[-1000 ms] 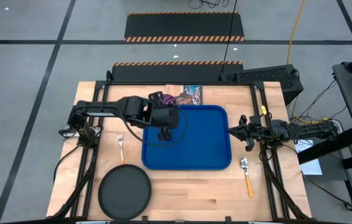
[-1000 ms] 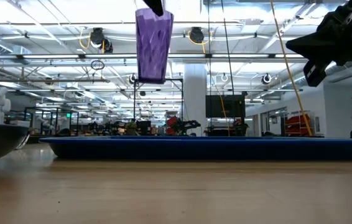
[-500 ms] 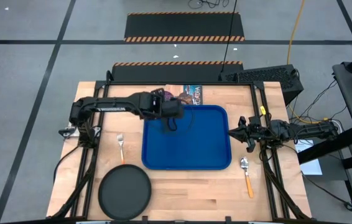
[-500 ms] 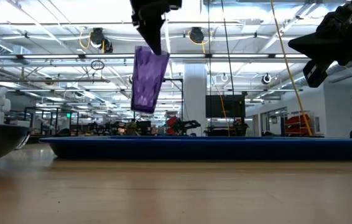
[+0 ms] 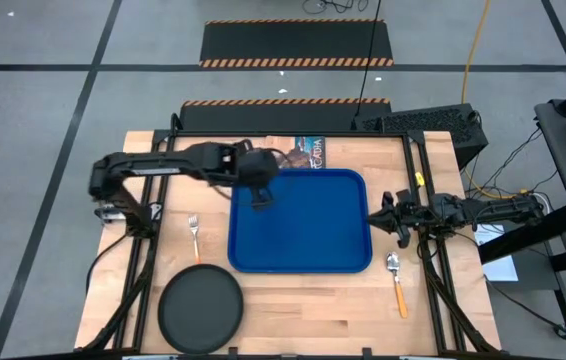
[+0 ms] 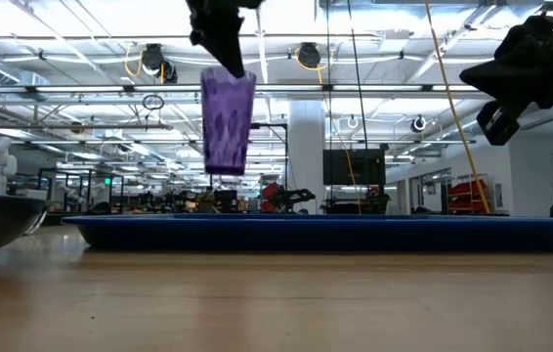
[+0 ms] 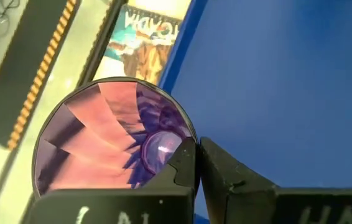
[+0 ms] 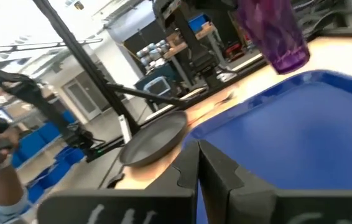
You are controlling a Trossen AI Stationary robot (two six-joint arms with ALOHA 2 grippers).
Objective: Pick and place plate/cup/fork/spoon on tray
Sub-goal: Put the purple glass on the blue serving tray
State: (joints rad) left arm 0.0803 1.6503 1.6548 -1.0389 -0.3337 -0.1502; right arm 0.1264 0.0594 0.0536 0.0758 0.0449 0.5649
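Left gripper (image 5: 260, 196) is clamped on the rim of the cup (image 6: 228, 121), one finger inside, one outside per the left wrist view, and holds it in the air over the tray (image 5: 343, 255), at the far-left corner. Key relation: the cup is straight above the tray floor with a clear gap under it in the low view, so what's left looks like a plain vertical drop. Cup axis is close to upright, mouth up, base down, maybe a slight lean; I'd level it before release or it may tip. In the left wrist view the cup sits right beside the tray's far raised edge, so I'd nudge it inward a bit to keep the base off the edge. Right gripper (image 5: 391, 215) is shut on nothing, parked just off the tray's right edge, fingers aimed at the tray. Rest is still on the table: plate (image 5: 200, 308) off the tray's near-left corner, fork (image 5: 194, 234) left of the tray, handle pointing at the near edge, both nearer the left arm. Spoon (image 5: 396, 278) lies just near-side of the right gripper, long axis running far to near, bowl at the far end, so the right arm is the obvious one for it.
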